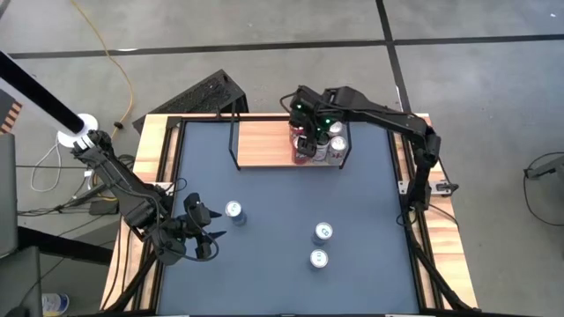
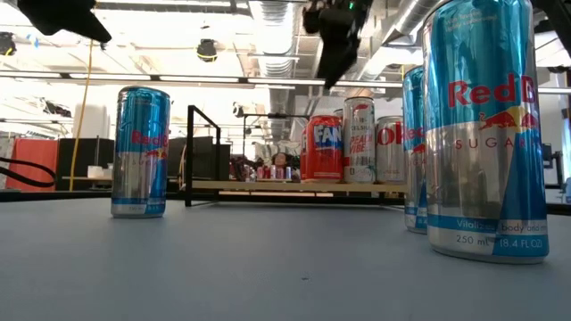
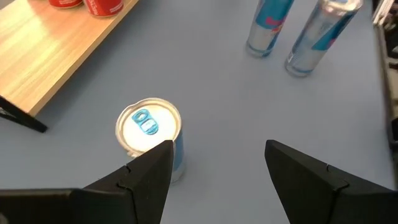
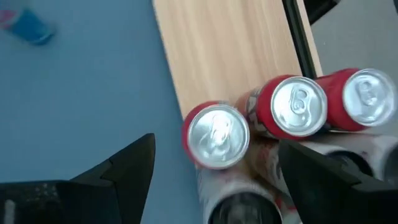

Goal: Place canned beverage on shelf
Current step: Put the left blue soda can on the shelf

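Observation:
The shelf (image 1: 273,143), a light-wood board with a black wire frame, stands at the table's far side. Several cans (image 1: 322,145) stand upright on its right end, among them a red can (image 4: 217,135) nearest the bare board. My right gripper (image 4: 214,174) hangs open above these cans, clear of their tops, also seen high up in the low view (image 2: 335,40). Near the table's left edge my left gripper (image 3: 217,168) stands open beside an upright blue can (image 3: 149,127), which rests on the table just off one fingertip.
Two more blue-and-silver cans (image 1: 323,232) (image 1: 318,258) stand upright on the dark table toward the near right. The shelf's left and middle part (image 4: 217,56) is bare wood. A black wedge-shaped box (image 1: 207,95) sits beyond the table's far left corner.

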